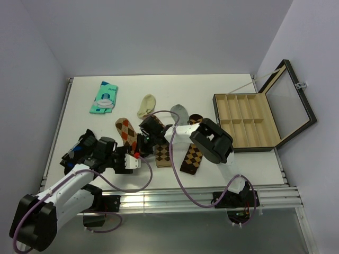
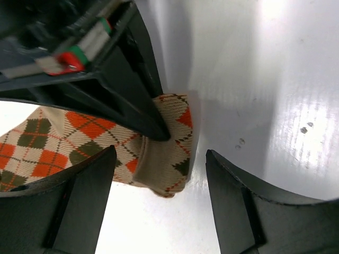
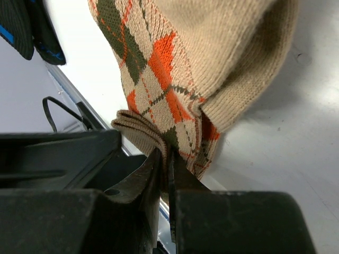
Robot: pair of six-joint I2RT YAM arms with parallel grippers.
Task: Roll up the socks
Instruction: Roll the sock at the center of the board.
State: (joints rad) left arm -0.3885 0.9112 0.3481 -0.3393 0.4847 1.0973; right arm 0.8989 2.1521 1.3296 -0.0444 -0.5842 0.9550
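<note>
Right claw (image 3: 167, 159): clamping together on the folded end of the red-orange argyle sock (image 3: 175, 79).
Left claw (image 2: 159, 180): hanging apart — straddling that same end, with the sock's length running leftward in the left wrist view.

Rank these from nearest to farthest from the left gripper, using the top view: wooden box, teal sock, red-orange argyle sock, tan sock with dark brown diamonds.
1. red-orange argyle sock: its end lies between the fingers of the left gripper.
2. tan sock with dark brown diamonds: just to the right.
3. teal sock: at the back left.
4. wooden box: open, far right.
</note>
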